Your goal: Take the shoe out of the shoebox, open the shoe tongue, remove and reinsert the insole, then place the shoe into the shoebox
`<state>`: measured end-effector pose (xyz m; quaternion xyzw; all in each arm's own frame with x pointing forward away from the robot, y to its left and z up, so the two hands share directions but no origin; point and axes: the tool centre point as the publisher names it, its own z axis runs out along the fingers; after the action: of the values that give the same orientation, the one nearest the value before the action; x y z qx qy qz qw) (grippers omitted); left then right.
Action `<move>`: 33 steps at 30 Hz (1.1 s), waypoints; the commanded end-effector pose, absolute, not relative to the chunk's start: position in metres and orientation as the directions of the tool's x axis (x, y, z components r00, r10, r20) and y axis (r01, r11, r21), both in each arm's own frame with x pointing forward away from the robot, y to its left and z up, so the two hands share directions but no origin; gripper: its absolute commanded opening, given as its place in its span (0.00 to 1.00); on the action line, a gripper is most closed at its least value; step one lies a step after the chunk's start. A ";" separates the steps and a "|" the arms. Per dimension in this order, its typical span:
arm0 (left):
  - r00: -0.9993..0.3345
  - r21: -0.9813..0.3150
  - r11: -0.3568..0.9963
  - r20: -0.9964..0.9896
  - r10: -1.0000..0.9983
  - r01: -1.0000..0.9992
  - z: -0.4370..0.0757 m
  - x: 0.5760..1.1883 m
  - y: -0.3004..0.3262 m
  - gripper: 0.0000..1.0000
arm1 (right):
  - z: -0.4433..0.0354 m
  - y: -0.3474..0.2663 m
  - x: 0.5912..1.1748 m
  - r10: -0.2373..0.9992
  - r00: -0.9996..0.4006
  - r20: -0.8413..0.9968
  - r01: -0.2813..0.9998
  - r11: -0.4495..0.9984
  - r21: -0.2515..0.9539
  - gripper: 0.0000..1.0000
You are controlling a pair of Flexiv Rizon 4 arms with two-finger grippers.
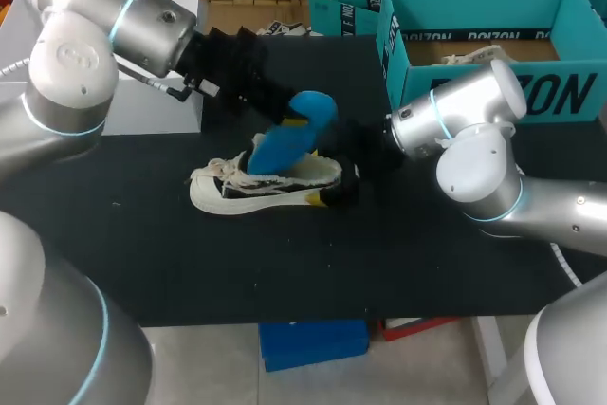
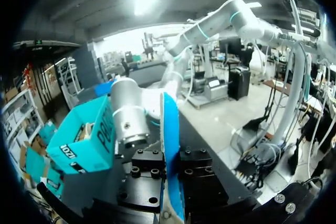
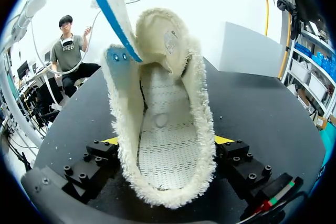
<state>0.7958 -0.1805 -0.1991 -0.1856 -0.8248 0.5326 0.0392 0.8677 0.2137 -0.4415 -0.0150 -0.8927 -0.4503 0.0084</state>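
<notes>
Left gripper (image 2: pixel 172 179) clamps insole (image 2: pixel 169 129), right gripper (image 3: pixel 168 141) clamps shoe (image 1: pixel 266 187) heel — advise steady heel, insole in line with shoe

Two shoes (image 1: pixel 228 193), one blue insole (image 1: pixel 286 142), one teal shoebox (image 1: pixel 567 94) — and one white box (image 1: pixel 152 106).

The black table (image 1: pixel 237 263) fills the middle of the frame. A cream shoe (image 1: pixel 232 198) stands on it near the centre. An open teal shoebox (image 1: pixel 560 82) sits at upper right, and a white box (image 1: pixel 142 106) at upper left.
</notes>
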 end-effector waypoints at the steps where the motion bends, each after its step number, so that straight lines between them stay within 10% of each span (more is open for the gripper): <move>1: -0.923 -0.947 0.232 -0.128 0.363 0.223 -0.186 0.797 -0.178 0.00 | -0.445 0.214 0.870 0.020 -0.999 0.030 0.035 0.595 0.803 0.00; 33: -0.935 -0.974 0.163 -0.091 0.342 0.155 -0.151 0.786 -0.179 0.00 | -0.445 0.214 0.870 0.020 -0.999 0.030 0.035 0.595 0.803 0.00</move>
<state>0.7893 -0.1832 -0.1510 -0.1784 -0.7612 0.6182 0.0815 0.8677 0.2137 -0.4415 -0.0150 -0.8927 -0.4503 0.0084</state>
